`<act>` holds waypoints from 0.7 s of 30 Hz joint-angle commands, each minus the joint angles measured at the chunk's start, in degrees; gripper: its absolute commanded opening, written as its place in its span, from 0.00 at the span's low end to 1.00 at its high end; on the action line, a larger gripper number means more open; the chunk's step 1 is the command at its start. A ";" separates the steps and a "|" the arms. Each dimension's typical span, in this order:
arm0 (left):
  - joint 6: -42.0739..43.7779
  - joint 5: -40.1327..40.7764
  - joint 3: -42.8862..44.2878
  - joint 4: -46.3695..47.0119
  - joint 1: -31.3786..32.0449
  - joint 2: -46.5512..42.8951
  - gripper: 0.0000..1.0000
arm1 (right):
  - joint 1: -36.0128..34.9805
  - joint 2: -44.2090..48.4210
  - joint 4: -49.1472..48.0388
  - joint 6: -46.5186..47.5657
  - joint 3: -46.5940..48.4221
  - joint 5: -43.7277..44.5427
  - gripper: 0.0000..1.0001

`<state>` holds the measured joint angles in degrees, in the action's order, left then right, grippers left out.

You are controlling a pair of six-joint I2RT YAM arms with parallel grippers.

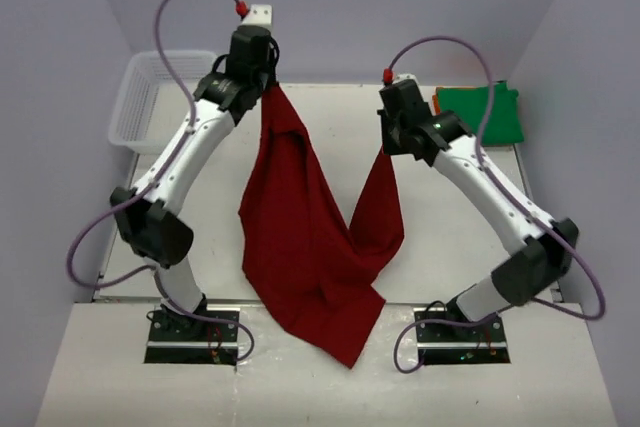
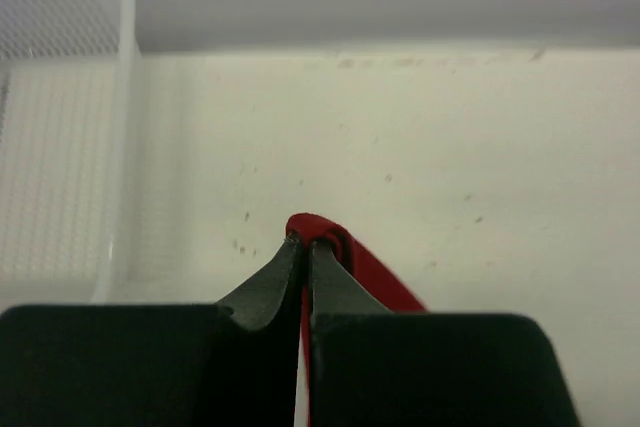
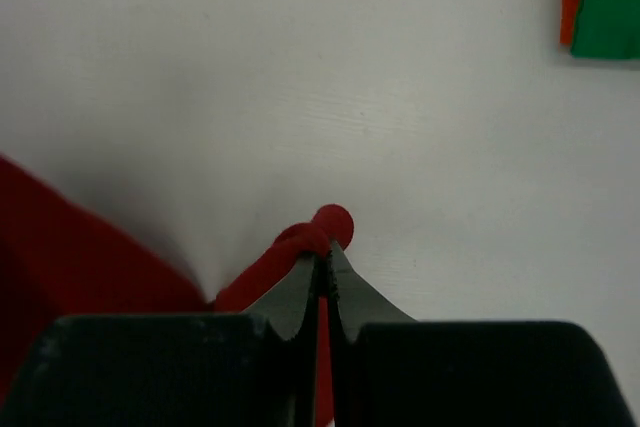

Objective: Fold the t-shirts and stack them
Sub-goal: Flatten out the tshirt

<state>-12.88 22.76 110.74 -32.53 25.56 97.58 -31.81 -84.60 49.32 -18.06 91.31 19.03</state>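
A dark red t-shirt (image 1: 310,237) hangs in the air between both arms, sagging in a V, its lowest fold reaching past the table's near edge. My left gripper (image 1: 268,82) holds one edge high at the back; in the left wrist view my left gripper (image 2: 305,242) is shut on a fold of the red cloth (image 2: 375,272). My right gripper (image 1: 388,150) pinches the other edge lower; in the right wrist view my right gripper (image 3: 322,252) is shut on bunched red cloth (image 3: 300,242). A folded green t-shirt (image 1: 478,112) lies at the back right on an orange t-shirt (image 1: 439,102).
A white mesh basket (image 1: 150,97) stands at the back left corner, also in the left wrist view as the basket (image 2: 60,147). The white table (image 1: 450,227) is bounded by lavender walls behind and at the sides.
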 commanded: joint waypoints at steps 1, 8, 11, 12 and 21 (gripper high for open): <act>-0.47 -0.18 -0.51 0.97 -3.76 3.83 0.00 | 3.42 -5.21 -2.29 -1.27 -2.01 3.65 0.00; -0.56 3.69 -12.30 10.38 -4.73 7.79 0.00 | 8.08 -17.43 -5.20 0.13 0.17 3.82 0.00; -0.12 3.69 -11.43 10.21 -5.78 9.29 0.00 | 9.31 -20.42 -5.99 1.62 2.72 3.04 0.00; 0.22 3.69 -11.16 10.38 -6.05 9.56 0.00 | 9.57 -21.30 -5.82 1.72 3.61 2.86 0.00; 0.68 11.77 -8.16 9.42 -6.14 10.01 0.32 | 12.83 -24.83 -2.83 2.42 10.82 3.82 0.26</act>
<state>-11.90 29.71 100.92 -25.82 19.77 109.82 -19.99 -109.89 46.04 -16.51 98.21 21.19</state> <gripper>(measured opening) 0.225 0.213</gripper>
